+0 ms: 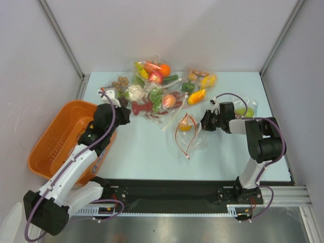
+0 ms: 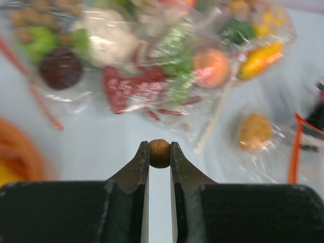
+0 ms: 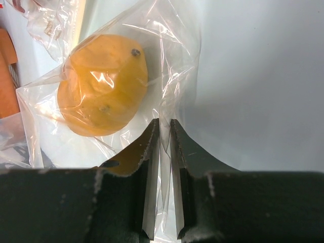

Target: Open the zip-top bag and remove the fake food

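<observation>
Top view: zip-top bag (image 1: 191, 140) lies mid-table. Its red zip strip is spread in a loop, so the mouth looks open, w/ an orange fake fruit (image 1: 185, 127) inside. R gripper (image 1: 204, 121) is at the bag's right edge. L gripper (image 1: 124, 115) is by the pile of filled bags (image 1: 152, 96), w/ the orange basket (image 1: 50, 136) beside it.

Left wrist: jaws narrow, clamped on a small brown ball (image 2: 160, 153).

Right wrist: jaws nearly closed, pinching the bag's clear film just beside the fruit.

Prob. the removal step. Next, L needs to drop the ball, then reach into the mouth for the fruit w/ R anchoring the bag.
</observation>
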{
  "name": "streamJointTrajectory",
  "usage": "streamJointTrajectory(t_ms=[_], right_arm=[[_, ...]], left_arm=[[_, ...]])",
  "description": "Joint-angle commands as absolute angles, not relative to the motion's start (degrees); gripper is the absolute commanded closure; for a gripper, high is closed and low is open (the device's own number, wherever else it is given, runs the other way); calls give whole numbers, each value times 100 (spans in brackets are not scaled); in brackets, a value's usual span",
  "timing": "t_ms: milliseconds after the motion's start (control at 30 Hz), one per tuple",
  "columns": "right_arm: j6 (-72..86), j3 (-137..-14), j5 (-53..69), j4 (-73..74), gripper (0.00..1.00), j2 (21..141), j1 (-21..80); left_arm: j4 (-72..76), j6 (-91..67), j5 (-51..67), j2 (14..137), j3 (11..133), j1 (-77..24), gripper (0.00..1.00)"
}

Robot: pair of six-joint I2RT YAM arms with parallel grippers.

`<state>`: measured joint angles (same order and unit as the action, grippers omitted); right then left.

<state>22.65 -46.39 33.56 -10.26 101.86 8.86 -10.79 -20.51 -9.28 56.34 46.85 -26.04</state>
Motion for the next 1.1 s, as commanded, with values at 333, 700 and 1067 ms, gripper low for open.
streamJointTrajectory(t_ms=[333,700,1067], right_arm=[[2189,-4570,3454,-1125,81,10046,861],[2171,-4562,3445,-1046,82,9967,853],[2180,-4579,3428,-984,81,9861,853]], left_arm=[[-1696,-2276,-1924,4817,4289,-537,100],[-1907,-2320,-2267,4606,4175,-466,20],[-1916,-2162,-2434,4631,4491,-904,13]])
